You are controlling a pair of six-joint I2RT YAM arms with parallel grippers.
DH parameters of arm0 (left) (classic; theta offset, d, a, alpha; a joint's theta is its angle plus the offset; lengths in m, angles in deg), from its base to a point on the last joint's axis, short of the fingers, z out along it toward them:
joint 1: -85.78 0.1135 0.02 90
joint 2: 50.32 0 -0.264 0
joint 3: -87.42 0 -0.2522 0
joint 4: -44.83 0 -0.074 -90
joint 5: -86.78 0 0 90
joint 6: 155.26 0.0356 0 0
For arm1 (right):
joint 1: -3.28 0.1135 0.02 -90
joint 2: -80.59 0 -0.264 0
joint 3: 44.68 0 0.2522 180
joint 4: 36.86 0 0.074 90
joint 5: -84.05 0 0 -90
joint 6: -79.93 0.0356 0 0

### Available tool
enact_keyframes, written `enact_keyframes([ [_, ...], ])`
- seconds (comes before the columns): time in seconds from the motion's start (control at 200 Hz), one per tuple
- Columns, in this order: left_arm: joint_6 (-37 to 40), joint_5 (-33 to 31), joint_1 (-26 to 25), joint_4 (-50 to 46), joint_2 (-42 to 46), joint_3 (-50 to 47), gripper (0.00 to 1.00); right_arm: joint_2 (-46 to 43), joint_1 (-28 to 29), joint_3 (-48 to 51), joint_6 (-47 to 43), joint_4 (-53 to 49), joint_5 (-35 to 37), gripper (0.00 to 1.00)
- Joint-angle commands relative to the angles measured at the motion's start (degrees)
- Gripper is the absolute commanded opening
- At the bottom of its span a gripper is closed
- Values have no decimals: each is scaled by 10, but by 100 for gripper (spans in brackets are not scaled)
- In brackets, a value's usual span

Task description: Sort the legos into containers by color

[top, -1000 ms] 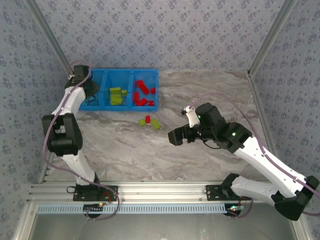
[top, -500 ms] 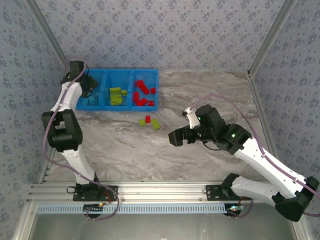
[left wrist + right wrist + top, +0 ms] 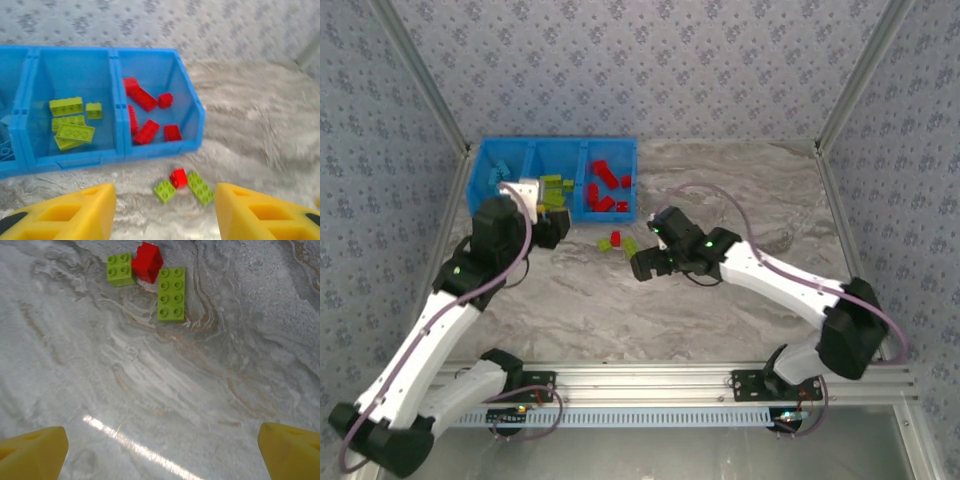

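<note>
Left pincer (image 3: 165, 212): about half open, nothing between the yellow fingers, and it hangs just in front of the blue bin; the top view has it at the bin's near wall (image 3: 553, 227).
Right pincer (image 3: 162, 447): released too, fingers far apart, over bare desk (image 3: 210, 380), a little way back from the loose bricks; seen from above at (image 3: 646, 265).
Loose bricks: three in a tight cluster on the desk, just in front of the bin's right end, between the two pincers.
Long green brick (image 3: 171, 293): flat, studs up, long axis running straight away from the right pincer; from above it lies diagonally (image 3: 631, 246).
Red brick (image 3: 148, 262): tipped on an edge, touching the long green brick's far corner.
Small green brick (image 3: 120, 269): square, studs up, right beside the red one.
Bin (image 3: 150, 51): three compartments side by side, its length along the back of the desk.
Right compartment: red bricks (image 3: 146, 131), pointing every which way.
Middle compartment: lime green bricks (image 3: 74, 132), mostly lying crosswise.
Left compartment: light blue bricks (image 3: 5, 150), barely in shot.
</note>
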Motion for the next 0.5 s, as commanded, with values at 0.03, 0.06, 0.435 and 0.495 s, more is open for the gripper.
enact_keyframes([
  [0.03,210,127,-13,-45,65,-61,55,87,4,-61,0,36,64,95],
  [0.06,231,141,-14,-48,76,-78,55,107,5,-70,1,43,65,94],
  [0.435,270,161,-17,-40,122,-157,64,302,-2,-194,-3,54,72,77],
  [0.495,272,157,-17,-42,123,-157,65,323,-4,-205,-3,52,68,74],
])
